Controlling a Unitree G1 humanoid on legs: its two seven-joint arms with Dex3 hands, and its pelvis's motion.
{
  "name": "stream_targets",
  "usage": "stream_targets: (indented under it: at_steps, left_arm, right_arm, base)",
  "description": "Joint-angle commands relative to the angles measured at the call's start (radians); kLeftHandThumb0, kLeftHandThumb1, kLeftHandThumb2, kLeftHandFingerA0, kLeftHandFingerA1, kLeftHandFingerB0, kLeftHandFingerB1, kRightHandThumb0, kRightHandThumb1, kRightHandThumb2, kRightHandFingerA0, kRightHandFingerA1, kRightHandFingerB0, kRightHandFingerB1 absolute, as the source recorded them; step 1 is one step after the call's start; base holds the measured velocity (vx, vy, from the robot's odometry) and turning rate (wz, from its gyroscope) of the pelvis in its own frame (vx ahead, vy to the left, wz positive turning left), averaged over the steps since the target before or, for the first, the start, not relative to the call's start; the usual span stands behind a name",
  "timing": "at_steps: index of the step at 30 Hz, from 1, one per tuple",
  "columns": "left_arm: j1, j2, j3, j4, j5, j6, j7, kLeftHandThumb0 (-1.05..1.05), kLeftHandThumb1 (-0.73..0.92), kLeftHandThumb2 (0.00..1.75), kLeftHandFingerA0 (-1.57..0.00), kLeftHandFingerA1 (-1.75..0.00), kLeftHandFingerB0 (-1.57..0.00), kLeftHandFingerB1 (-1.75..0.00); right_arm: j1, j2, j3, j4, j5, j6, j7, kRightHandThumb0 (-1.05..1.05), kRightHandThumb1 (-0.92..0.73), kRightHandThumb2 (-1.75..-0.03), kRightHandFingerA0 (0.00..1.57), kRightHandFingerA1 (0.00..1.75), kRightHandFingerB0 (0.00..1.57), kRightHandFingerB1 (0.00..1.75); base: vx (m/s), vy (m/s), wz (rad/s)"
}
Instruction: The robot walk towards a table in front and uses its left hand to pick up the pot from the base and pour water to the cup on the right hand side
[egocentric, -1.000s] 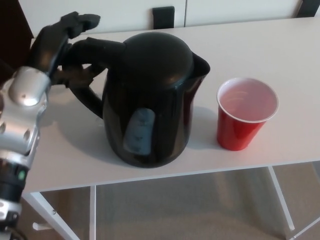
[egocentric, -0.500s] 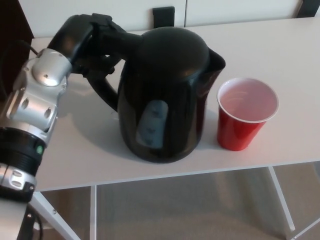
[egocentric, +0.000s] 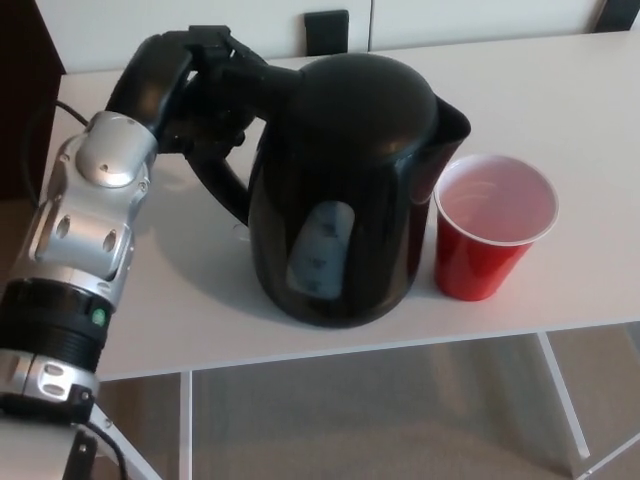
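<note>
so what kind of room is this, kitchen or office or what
Hard to say for sure; probably a plain office or lab room rather than a kitchen. A bare white table on thin legs stands over carpet-like floor, holding only a black kettle and a red cup.

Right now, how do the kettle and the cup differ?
The kettle is black and closed by a domed lid; the cup is red outside, white inside and open-topped. The kettle is far bigger and taller than the cup. The left hand grips the kettle's handle; nothing holds the cup. Both are over the white table, side by side.
</note>
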Motion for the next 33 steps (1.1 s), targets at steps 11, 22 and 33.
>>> stream_targets:
  at_steps: [11, 22, 33]
  left_arm:
    - [-0.106, 0.056, -0.031, -0.134, 0.163, -0.031, 0.16, -0.14, 0.78, 0.64, -1.07, -1.34, -0.79, -0.9]
    - [-0.161, 0.097, -0.123, -0.168, 0.285, -0.03, 0.209, -0.23, 0.77, 0.62, -1.12, -1.27, -0.82, -0.84]
    - [-0.235, 0.095, -0.234, -0.146, 0.428, -0.08, 0.282, -0.12, 0.76, 0.62, -0.86, -1.72, -0.66, -1.41]
  right_arm:
    - [-0.007, -0.017, 0.009, 0.003, 0.002, 0.014, 0.004, -0.26, -0.52, -0.55, 0.7, 0.58, 0.54, 0.48]
    - [-0.026, -0.021, 0.013, 0.01, -0.008, 0.021, -0.008, -0.27, -0.52, -0.54, 0.69, 0.57, 0.53, 0.48]
    - [-0.027, -0.027, 0.019, -0.005, -0.008, 0.028, 0.002, -0.28, -0.55, -0.56, 0.69, 0.57, 0.5, 0.47]
  base:
    - [0.0, 0.0, 0.0]
    - [0.0, 0.0, 0.0]
    - [0.0, 0.0, 0.0]
